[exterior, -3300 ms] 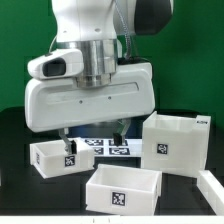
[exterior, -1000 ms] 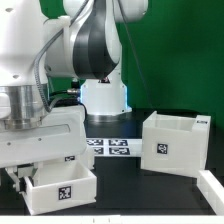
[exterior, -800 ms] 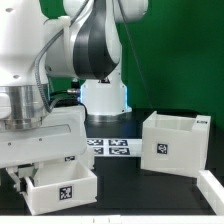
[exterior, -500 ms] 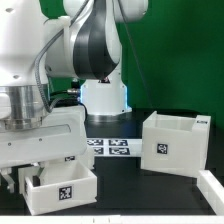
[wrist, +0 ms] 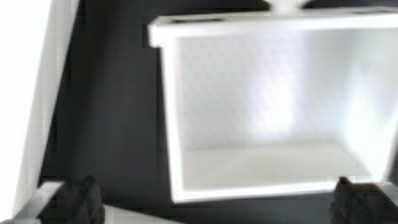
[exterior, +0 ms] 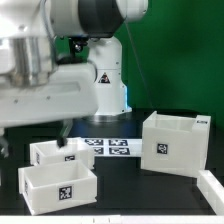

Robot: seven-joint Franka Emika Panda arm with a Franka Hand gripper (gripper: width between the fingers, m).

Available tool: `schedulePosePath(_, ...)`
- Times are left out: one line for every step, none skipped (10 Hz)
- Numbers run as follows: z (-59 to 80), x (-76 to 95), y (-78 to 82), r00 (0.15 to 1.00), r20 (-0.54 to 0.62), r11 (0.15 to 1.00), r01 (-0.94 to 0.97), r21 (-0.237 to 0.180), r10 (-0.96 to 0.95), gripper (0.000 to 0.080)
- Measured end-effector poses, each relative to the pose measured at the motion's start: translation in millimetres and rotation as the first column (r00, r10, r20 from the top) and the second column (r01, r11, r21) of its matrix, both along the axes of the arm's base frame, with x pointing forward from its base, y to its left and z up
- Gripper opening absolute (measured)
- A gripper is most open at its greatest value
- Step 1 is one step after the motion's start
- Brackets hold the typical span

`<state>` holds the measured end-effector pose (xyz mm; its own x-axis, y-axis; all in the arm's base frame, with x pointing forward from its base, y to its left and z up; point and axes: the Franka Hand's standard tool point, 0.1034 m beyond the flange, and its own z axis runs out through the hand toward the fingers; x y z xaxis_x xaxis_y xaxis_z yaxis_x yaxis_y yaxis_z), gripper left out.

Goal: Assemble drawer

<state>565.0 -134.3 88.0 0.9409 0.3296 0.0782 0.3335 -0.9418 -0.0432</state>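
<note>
The drawer's parts are white plastic with black-and-white markers. One shallow tray (exterior: pixel 58 186) sits at the front on the exterior view's left, and a second tray (exterior: pixel 48 153) sits just behind it. The tall square casing (exterior: pixel 175 142) stands on the exterior view's right. My gripper (exterior: pixel 35 140) hangs open and empty above the two trays, touching neither. In the wrist view an open-top tray (wrist: pixel 267 95) lies below, beyond my gripper (wrist: pixel 217 203), with both dark fingertips (wrist: pixel 71 200) spread wide and nothing between them.
The marker board (exterior: pixel 110 147) lies flat between the trays and the casing. A white edge piece (exterior: pixel 212 188) lies at the front on the exterior view's right. The robot base (exterior: pixel 103 95) stands behind. Another white surface (wrist: pixel 25 90) shows beside the tray in the wrist view.
My gripper was down around the front tray; it has moved sideways, still open. The tray stays on the table, and the rear tray shows again.
</note>
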Motion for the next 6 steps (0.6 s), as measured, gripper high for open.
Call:
schedulePosePath(13.1,0.9,11.6,1.0,0.001,1.0,0.03,0.004,-0.03,0.0648)
schedulePosePath(27.1,8.8,23.9,0.998,0.011,0.998,0.055,0.007,-0.055,0.0648)
schedulePosePath(22.6,6.7,34.0,0.999,0.021,0.999,0.033,0.003,-0.033,0.0648)
schedulePosePath(18.9,4.0,31.2,0.999,0.012,1.0,0.031,0.003,-0.031,0.0649)
schedulePosePath(19.5,4.7,30.9,0.999,0.014,0.999,0.032,0.003,-0.032,0.0649)
schedulePosePath(19.2,4.6,31.7,0.999,0.013,1.0,0.03,0.003,-0.03,0.0649)
